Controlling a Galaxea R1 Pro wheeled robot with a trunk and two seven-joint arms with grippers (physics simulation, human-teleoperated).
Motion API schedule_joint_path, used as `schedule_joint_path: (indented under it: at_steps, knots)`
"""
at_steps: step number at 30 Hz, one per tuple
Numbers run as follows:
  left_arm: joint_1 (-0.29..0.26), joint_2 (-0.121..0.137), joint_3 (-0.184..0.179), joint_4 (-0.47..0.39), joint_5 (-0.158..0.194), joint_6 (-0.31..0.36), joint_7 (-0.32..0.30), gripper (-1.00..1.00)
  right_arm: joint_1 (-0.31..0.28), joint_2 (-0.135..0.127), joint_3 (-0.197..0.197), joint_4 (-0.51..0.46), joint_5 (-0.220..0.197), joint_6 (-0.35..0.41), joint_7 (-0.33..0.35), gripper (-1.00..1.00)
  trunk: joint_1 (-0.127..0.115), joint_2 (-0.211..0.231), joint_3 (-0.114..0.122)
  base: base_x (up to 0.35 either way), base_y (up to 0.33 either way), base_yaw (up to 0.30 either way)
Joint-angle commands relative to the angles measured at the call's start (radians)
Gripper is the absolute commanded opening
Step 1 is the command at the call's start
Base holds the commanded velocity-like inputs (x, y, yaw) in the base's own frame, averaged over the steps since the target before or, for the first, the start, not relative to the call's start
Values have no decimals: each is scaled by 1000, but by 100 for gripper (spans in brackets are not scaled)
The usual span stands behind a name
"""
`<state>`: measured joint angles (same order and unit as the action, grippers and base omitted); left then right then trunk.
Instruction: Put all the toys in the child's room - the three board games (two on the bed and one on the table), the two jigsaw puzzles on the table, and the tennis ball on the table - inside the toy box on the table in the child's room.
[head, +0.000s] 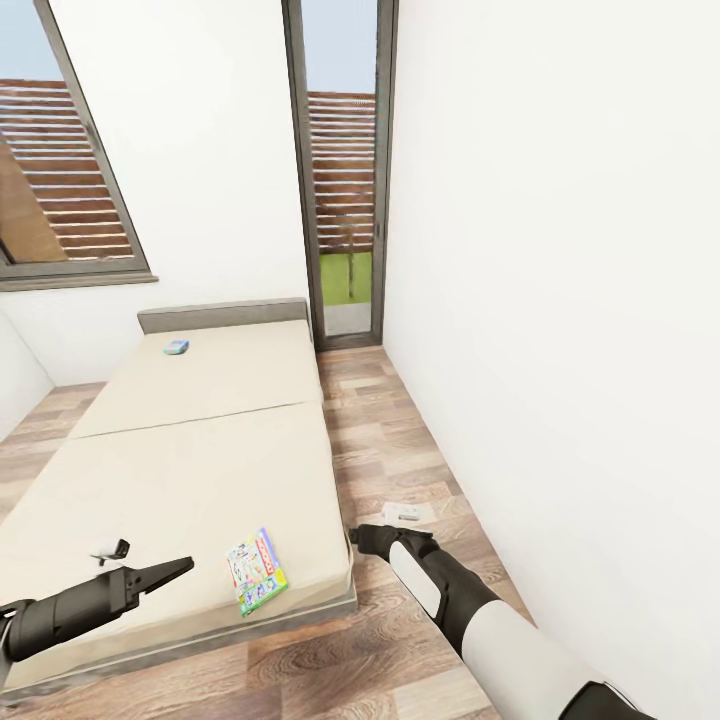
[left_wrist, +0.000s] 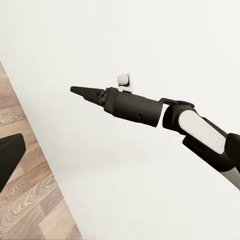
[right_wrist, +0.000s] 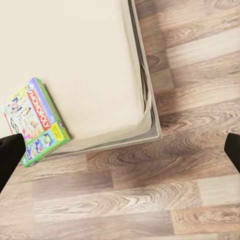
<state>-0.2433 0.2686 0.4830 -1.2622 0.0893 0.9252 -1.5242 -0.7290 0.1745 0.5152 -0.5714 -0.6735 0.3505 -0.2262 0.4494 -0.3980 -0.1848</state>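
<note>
The bed (head: 190, 450) is low and wide, with a smooth beige mattress split by a seam into two parts, a thin grey frame and a grey headboard against the white wall. Near its foot corner lies a flat rectangular white-and-green board game (head: 256, 571), a printed card box face up, its long axis running roughly along the bed's length, slightly skewed; in the right wrist view its red lettered band (right_wrist: 39, 105) is plain and its corner overhangs the mattress edge. A smaller blue board game (head: 176, 346) lies flat up by the headboard, well apart from the first. The floor (head: 400, 450) is wood-grain planks.

The left tool (head: 165, 572) hovers over the mattress foot, its dark tapered fingers spread wide open. The right tool (right_wrist: 120, 150) hangs over the floor beside the bed corner, its black fingers (right_wrist: 10, 152) spread wide, holding nothing
</note>
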Motion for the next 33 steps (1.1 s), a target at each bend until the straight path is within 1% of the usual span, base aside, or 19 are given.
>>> schedule_joint_path:
  at_steps: [1,17,26,33]
  knots:
    - [-1,0,0,0,0,11,-2,100,-1,0,3,-1,-8,2,-8,100,1,-2,-2,0,0,0]
    - [-1,0,2,0,1,11,1,100,-1,0,-2,-1,-8,4,-9,100,1,-2,-2,4,-4,0]
    - [-1,0,2,0,1,11,1,100,-1,0,-1,-1,-8,4,-9,100,1,-2,-2,142,-150,0]
    - [-1,0,2,0,1,11,1,100,-1,0,-2,-1,-8,4,-9,100,1,-2,-2,42,-43,0]
